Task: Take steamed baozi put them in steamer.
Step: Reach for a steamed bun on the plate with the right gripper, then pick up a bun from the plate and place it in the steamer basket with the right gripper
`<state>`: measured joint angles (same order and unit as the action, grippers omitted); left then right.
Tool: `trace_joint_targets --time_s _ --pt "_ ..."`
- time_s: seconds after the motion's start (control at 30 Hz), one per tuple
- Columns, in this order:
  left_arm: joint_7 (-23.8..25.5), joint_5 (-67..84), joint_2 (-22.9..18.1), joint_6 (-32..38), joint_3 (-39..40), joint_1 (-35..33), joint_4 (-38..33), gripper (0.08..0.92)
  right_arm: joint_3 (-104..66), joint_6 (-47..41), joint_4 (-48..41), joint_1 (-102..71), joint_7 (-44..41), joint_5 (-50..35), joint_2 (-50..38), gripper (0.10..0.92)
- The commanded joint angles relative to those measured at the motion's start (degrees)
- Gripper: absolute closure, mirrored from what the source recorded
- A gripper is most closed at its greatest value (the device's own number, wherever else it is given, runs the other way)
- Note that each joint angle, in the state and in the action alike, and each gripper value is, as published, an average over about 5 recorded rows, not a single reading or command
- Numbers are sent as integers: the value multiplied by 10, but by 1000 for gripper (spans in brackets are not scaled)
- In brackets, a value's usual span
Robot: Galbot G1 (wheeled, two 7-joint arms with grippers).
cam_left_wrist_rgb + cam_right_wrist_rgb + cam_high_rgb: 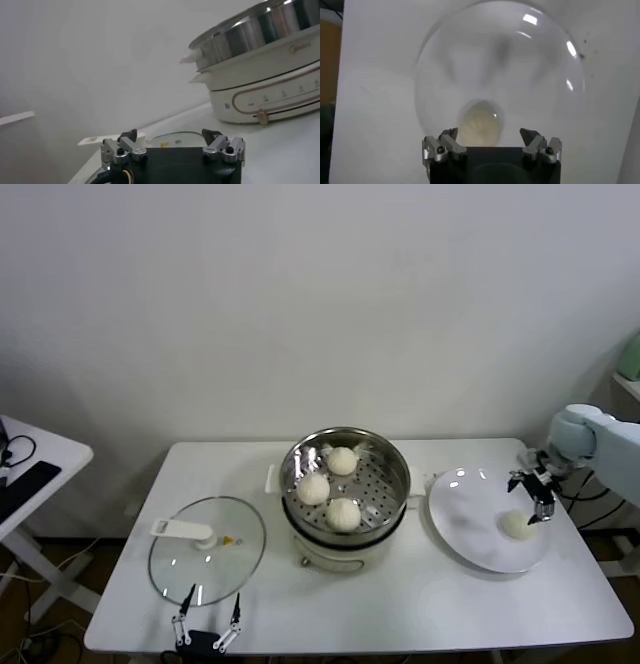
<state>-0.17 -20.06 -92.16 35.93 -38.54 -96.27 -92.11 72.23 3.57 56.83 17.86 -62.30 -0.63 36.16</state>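
The steel steamer (390,464) stands mid-table on its cream pot base and holds three baozi (342,461) (313,488) (343,513). A fourth baozi (517,524) lies on the white plate (470,519) at the right. My right gripper (532,497) hovers open just above and behind that bun; in the right wrist view the bun (481,120) sits below the spread gripper (489,136), untouched. My left gripper (208,624) is open and empty at the table's front edge, near the lid; it also shows in the left wrist view (170,136), with the steamer (260,35) beyond.
A round glass lid (207,549) with a white handle lies flat at the front left. A second white table (30,459) stands at the far left. A wall runs close behind the table.
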Motion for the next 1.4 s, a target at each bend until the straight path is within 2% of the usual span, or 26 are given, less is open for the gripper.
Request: trace_joint_targets --time_s 0.03,0.7,0.97,1.07,1.2,1.4 --pt "0 -3 -3 -3 0 -2 -3 177 -110 8 -60 -111 3 71 10 203" --pt "0 -3 -3 0 0 -1 -1 177 -163 13 -80 -142 20 80 30 206" --pt "0 -3 -3 0 0 1 -1 177 -158 17 -73 -132 12 85 23 325" --pt "-1 -3 -4 0 0 0 -1 177 -149 16 -66 -122 11 78 19 347" --pt "-1 -3 -4 1 -1 0 0 177 -112 12 -29 -77 10 54 1 361" --pt "-1 -3 -4 1 2 2 -1 177 51 -4 93 85 5 -34 -33 379"
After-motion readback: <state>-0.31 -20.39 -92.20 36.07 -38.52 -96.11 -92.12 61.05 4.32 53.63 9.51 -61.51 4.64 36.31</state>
